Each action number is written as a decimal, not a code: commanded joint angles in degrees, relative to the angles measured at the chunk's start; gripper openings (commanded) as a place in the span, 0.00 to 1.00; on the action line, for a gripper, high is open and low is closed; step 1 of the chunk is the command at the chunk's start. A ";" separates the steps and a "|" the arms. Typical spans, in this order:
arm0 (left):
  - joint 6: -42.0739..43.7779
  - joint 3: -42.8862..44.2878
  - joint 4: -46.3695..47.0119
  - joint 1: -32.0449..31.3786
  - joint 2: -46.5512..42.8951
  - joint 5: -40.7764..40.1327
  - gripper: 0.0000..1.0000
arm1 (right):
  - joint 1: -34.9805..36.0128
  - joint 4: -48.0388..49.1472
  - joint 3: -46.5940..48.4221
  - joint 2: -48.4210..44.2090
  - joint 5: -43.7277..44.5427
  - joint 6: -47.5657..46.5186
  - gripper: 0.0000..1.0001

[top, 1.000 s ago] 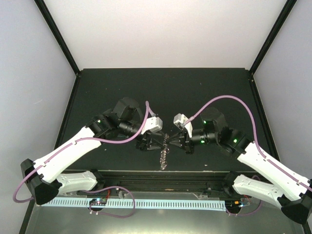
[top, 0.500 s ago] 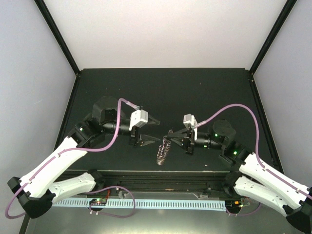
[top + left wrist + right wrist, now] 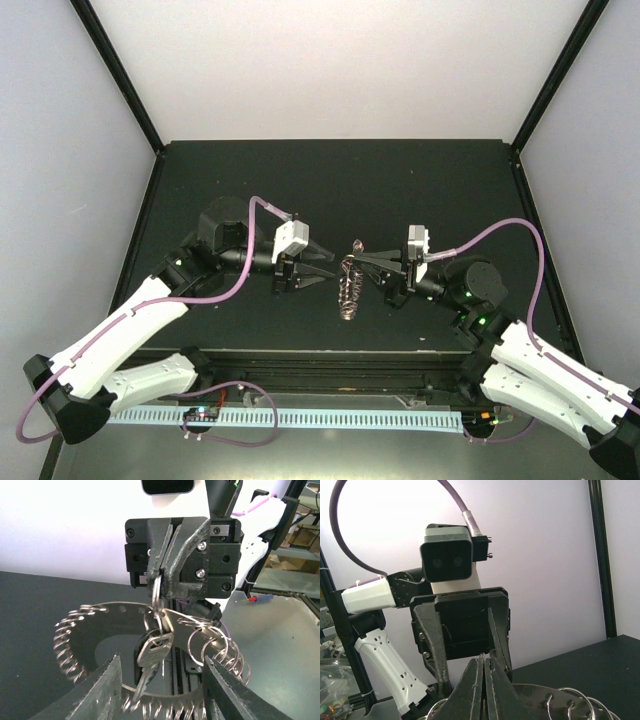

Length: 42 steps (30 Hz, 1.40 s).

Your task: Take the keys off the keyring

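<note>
Two robot arms met over the middle of a dark desk (image 3: 330,185). The keyring (image 3: 95,627), a flat grey disc fringed with wire loops, hung in the air between them. The right tool (image 3: 160,575) was pinched fully shut on one wire loop (image 3: 156,592) at the ring's upper edge, carrying the whole ring. A small silvery key (image 3: 150,655) dangled from that loop. The left tool (image 3: 162,667) faced it, jaws partly apart on either side of the key, visibly gripping nothing. The step in hand looked to be taking hold of the key. Next, the left tool would need to close on the key's head and work it around the loop's coil. Neighbouring loops crowded beside the key and could snag.
</note>
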 commanded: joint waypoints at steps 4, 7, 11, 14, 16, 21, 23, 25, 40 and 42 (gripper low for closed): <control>-2.22 -1.15 4.86 -2.48 0.70 -3.18 0.49 | -0.16 4.04 0.23 0.08 1.75 0.63 0.01; -2.14 -1.44 5.00 -3.01 0.49 -6.39 0.45 | -0.14 4.38 0.41 0.90 0.68 1.19 0.01; -2.67 -2.20 6.20 -3.15 -0.37 -8.01 0.39 | -0.14 4.94 0.48 1.80 -0.37 1.96 0.01; -3.10 -2.88 7.26 -3.15 -1.17 -8.71 0.34 | -0.14 5.24 0.59 2.46 -1.02 2.34 0.01; -3.10 -2.99 7.33 -3.15 -1.23 -9.02 0.31 | -0.14 5.54 0.65 2.79 -1.25 2.46 0.01; -3.10 -2.99 7.33 -3.15 -1.25 -9.52 0.21 | -0.14 5.58 0.79 3.32 -1.52 2.57 0.01; -3.14 -2.99 7.46 -3.15 -1.34 -9.68 0.19 | -0.14 5.55 0.85 3.53 -1.68 2.54 0.01; -3.16 -2.99 7.43 -3.15 -1.31 -9.65 0.16 | -0.14 5.63 0.77 3.68 -1.70 2.59 0.01; -3.26 -3.25 7.65 -3.45 -1.18 -10.69 0.01 | 0.71 13.90 -1.94 5.22 6.24 3.32 0.01; -2.72 -3.21 7.20 -3.95 -1.19 -12.25 0.01 | 1.05 14.92 -1.89 5.74 7.31 3.04 0.01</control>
